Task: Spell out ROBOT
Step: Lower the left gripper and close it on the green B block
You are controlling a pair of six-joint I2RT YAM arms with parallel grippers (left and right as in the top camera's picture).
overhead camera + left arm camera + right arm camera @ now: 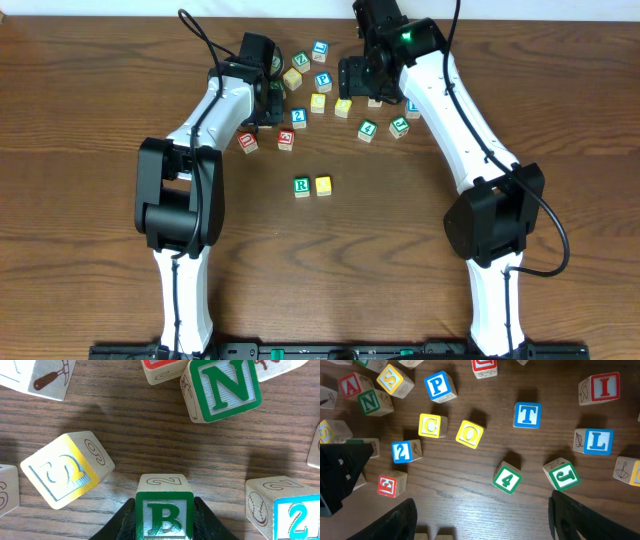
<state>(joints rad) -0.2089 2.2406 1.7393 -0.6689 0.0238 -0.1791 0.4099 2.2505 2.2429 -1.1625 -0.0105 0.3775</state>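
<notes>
Left gripper (164,506) clamped on the green-framed B cube (164,520)

Both black fingers (122,521) press that cube's sides at the bottom centre of the left wrist view, where it sits on the wooden table (150,435). A green N cube (227,387) lies to its upper right, a blue 2 cube (295,516) at lower right and a tilted yellow S cube (62,474) at left. Overhead, the green-framed R cube (302,187) stands just beside a yellow-faced cube (323,185) at mid-frame. The right gripper (480,510) hangs empty, jaws wide apart, above the yellow O cube (469,434) and blue-framed T cube (527,415).
</notes>
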